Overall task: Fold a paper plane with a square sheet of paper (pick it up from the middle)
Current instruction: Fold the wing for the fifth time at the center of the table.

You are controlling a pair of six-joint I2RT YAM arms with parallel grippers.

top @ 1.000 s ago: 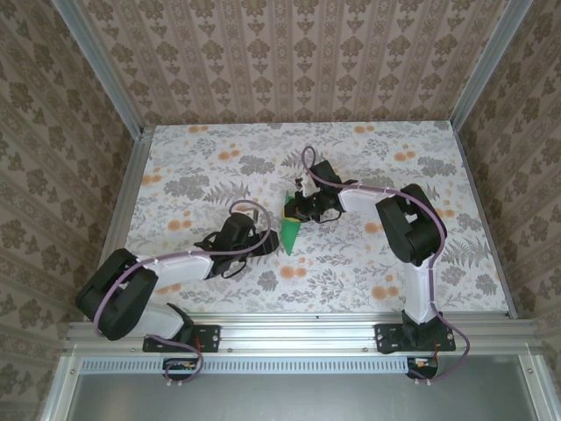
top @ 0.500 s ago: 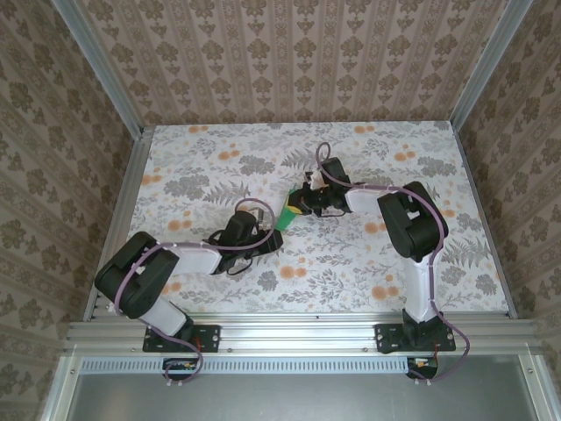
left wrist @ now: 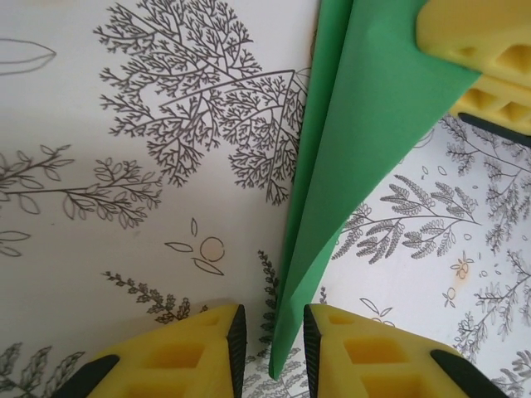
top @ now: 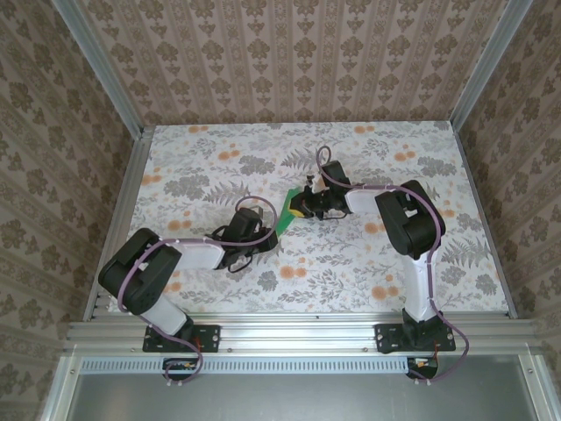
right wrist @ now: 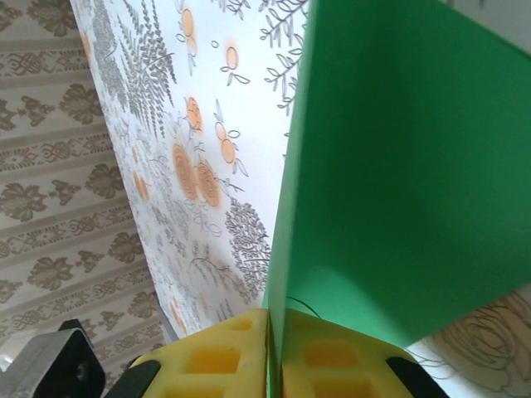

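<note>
**Green plane held at one end, flanked at the other**

Top external: The paper plane [top: 285, 217] sits near the middle of the floral desk [top: 394, 263], a narrow green strip running from 1 o'clock down to 7 o'clock. The right end effector [top: 302, 209] meets it from its 3 o'clock side, yellow pads against the green. The left end effector [top: 270, 237] sits at the strip's 7 o'clock end, touching or just beside it; I cannot tell from here whether it grips.

Left wrist: The paper plane [left wrist: 365, 141] shows as a folded wedge with a long crease, wide at 1 o'clock and narrowing to a point at 6 o'clock. That point drops between the two yellow fingers [left wrist: 187, 352] of the left end effector [left wrist: 274, 332]. The jaws stand narrowly apart, one on each side of the tip. The paper lies close to the 3 o'clock pad, and a slit of desk [left wrist: 124, 207] shows between it and the 9 o'clock pad, so the tip is flanked, not pinched. At 1 o'clock the right arm's yellow fingers [left wrist: 473, 37] overlap the wide end of the sheet.

Right wrist: The right end effector [right wrist: 274, 352] is clenched on the paper plane [right wrist: 406, 191]; its two yellow pads press together at 6 o'clock with the green edge caught between them. The sheet rises from the pads toward 1 o'clock as a broad flat face. The desk [right wrist: 207, 166] lies at 10 o'clock.
</note>
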